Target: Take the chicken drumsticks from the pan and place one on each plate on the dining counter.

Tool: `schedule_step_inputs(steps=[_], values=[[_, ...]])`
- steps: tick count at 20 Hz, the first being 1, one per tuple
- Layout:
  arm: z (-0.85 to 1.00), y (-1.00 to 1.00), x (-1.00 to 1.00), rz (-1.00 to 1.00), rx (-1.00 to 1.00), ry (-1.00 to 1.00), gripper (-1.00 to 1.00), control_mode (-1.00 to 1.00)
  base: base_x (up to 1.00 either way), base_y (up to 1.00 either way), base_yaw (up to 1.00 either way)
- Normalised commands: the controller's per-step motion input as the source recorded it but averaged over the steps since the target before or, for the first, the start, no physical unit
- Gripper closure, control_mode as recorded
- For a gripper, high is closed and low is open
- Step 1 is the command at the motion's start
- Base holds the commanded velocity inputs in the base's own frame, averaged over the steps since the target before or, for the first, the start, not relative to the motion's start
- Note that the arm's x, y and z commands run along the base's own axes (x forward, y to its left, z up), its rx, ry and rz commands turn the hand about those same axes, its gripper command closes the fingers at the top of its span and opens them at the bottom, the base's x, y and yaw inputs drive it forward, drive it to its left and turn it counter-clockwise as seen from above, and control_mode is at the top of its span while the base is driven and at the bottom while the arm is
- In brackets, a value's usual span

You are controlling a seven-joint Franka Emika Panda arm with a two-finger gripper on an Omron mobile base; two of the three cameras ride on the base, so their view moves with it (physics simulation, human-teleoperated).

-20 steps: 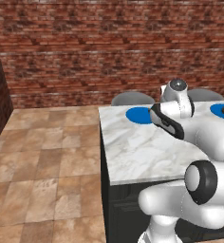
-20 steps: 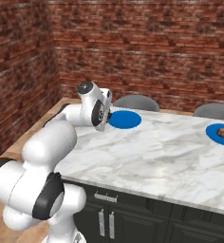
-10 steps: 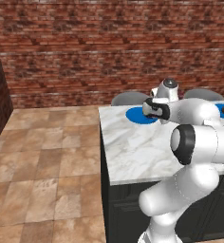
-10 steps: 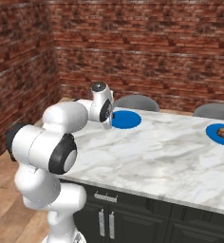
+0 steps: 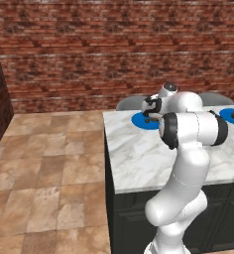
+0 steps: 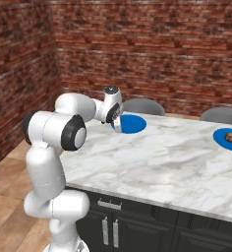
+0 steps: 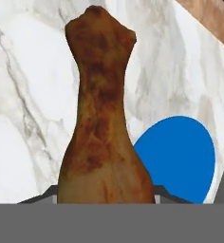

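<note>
My gripper (image 5: 150, 115) is shut on a golden-brown chicken drumstick (image 7: 102, 118), which hangs just above the near edge of a blue plate (image 5: 141, 120) at the left end of the dining counter (image 5: 139, 158). From the right base view the gripper (image 6: 117, 126) sits at that plate's (image 6: 132, 124) left rim. In the hand view the gripper (image 7: 104, 194) points down past the drumstick at white marble and at the plate (image 7: 185, 156). A second blue plate (image 6: 226, 138) at the right carries a small, round brown item (image 6: 231, 136). The pan is out of view.
Grey chair backs (image 6: 142, 106) (image 6: 221, 114) stand behind the counter against a brick wall (image 5: 89, 49). The counter's left edge (image 5: 108, 149) drops to a tiled floor (image 5: 44, 168). My own elbow (image 5: 193, 130) rises over the counter's front.
The arm has swung round, its elbow coming up and forward. The gripper has carried the drumstick a little closer to the left blue plate and lower.
</note>
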Motion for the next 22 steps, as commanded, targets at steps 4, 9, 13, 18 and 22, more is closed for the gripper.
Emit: schedule_step_inputs(steps=[4,9,13,18,22], values=[[-0.67,0.0,0.62,0.08,-0.11,0.07,1.0,-1.0,0.0,0.0,0.0],[-0.24,-0.09,0.59,0.06,-0.02,0.0,1.0,-1.0,0.0,0.0,0.0],[-0.34,-0.1,0.58,0.06,-0.02,0.01,1.0,-1.0,0.0,0.0,0.0],[-0.43,-0.05,0.53,0.06,-0.03,0.01,1.0,-1.0,0.0,0.0,0.0],[-0.43,0.0,0.41,0.04,-0.06,0.0,1.0,-1.0,0.0,0.0,0.0]])
